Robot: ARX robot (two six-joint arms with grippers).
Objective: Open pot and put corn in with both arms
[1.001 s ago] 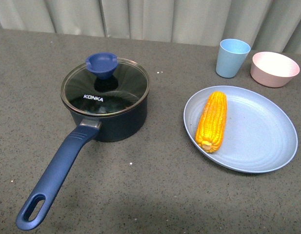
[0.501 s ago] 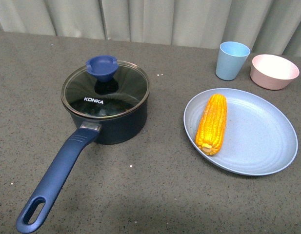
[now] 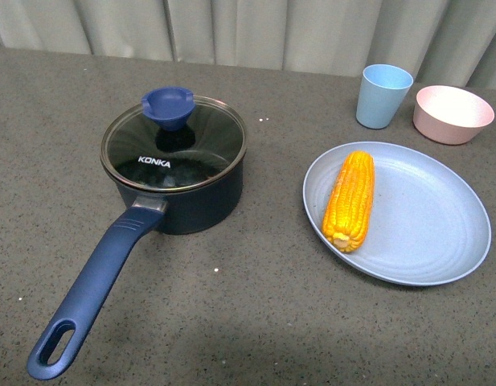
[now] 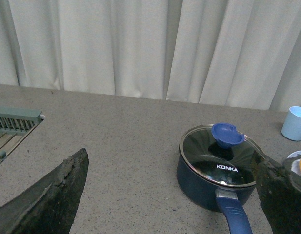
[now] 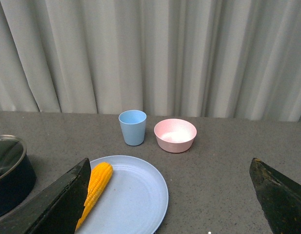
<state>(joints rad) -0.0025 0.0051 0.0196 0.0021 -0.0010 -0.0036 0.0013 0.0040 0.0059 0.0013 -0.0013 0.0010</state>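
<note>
On the left of the tabletop (image 3: pixel 256 314), seeing the pot (image 3: pixel 195 205) sitting closed, with the glass lid (image 3: pixel 174 153) resting on its rim and the long handle (image 3: pixel 95 289) pointing toward the near left. Further right, finding the corn (image 3: pixel 350 201) lying on the left part of a blue plate (image 3: pixel 428 233), well apart from the pot. Beyond the plate, spotting a blue cup (image 3: pixel 384 96) standing beside a pink bowl (image 3: pixel 452 114). Showing the left claw (image 4: pixel 172 156) spread wide and gripping nothing, and the right claw (image 5: pixel 170 162) likewise.
</note>
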